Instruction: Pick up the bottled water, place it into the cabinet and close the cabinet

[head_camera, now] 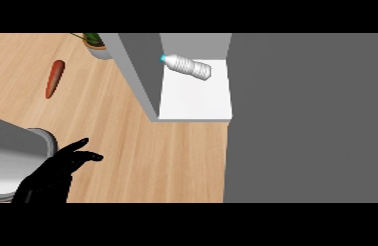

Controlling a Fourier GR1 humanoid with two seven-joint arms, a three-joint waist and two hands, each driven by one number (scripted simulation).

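Inside the cabinet [193, 97], on its white shelf, the bottled water [188, 66] lies on its side, well apart from the left hand [59, 170], at about one o'clock from it. The hand hangs low over the counter [148, 155], fingers spread open and pointing toward one o'clock, holding nothing.

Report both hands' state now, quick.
Left hand: open, fingers relaxed, holding nothing, at the view's lower left.
Right hand: not in view, so its state cannot be told.
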